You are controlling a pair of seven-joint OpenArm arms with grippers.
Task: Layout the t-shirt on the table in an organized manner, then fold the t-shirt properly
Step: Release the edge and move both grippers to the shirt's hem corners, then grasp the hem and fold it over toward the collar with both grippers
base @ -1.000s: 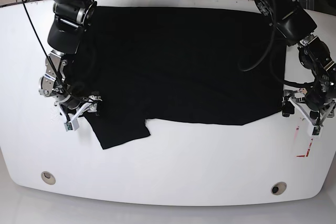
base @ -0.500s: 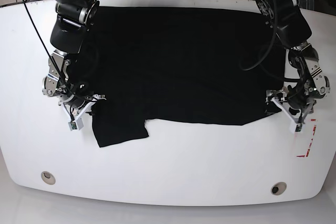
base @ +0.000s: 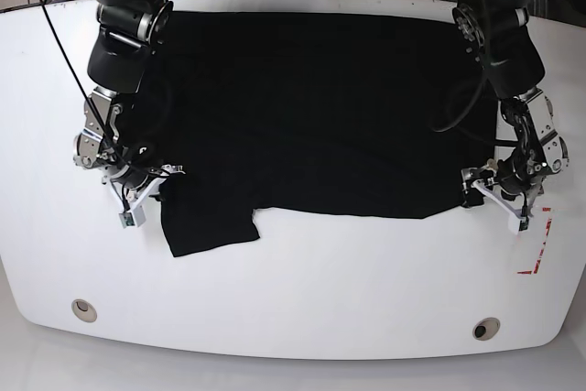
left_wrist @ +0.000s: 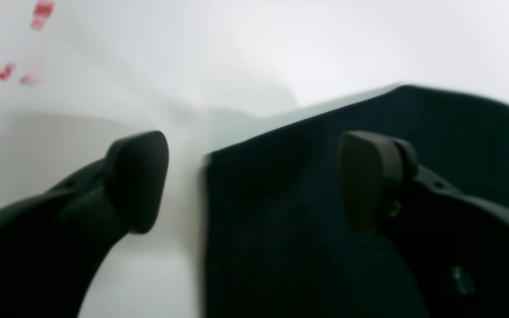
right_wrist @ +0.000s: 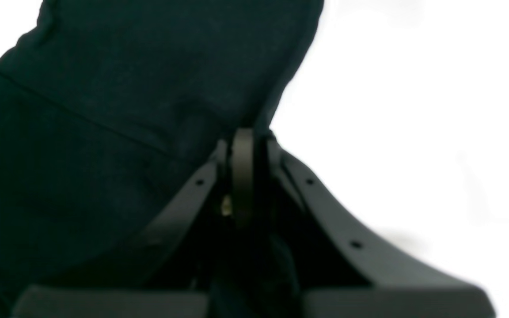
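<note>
- Nearest the front edge of the white surface (base: 293,318) sit two small round grommet holes (base: 84,309), one toward each front corner, and a red-and-white tape mark (base: 538,249) lies near the one on the base view's right.
- Just behind them, the black t-shirt (base: 311,107) lies spread flat, plain black side up, with one sleeve (base: 206,226) sticking out toward the front edge.
- The right gripper (base: 146,191), on the base view's left, sits at the side edge of that sleeve; in its wrist view the fingers (right_wrist: 242,176) are pressed fully together with a fold of the black cloth pinched between them.
- The left gripper (base: 499,191), on the base view's right, sits low at the shirt's front corner; its fingers (left_wrist: 137,176) stand wide apart, one over bare white surface and the other over the cloth, with the shirt's edge between them, and they grip nothing.
- Farther back, the shirt's body reaches almost to the far edge of the surface.
- Both black arms (base: 124,34) come in from that far side.
</note>
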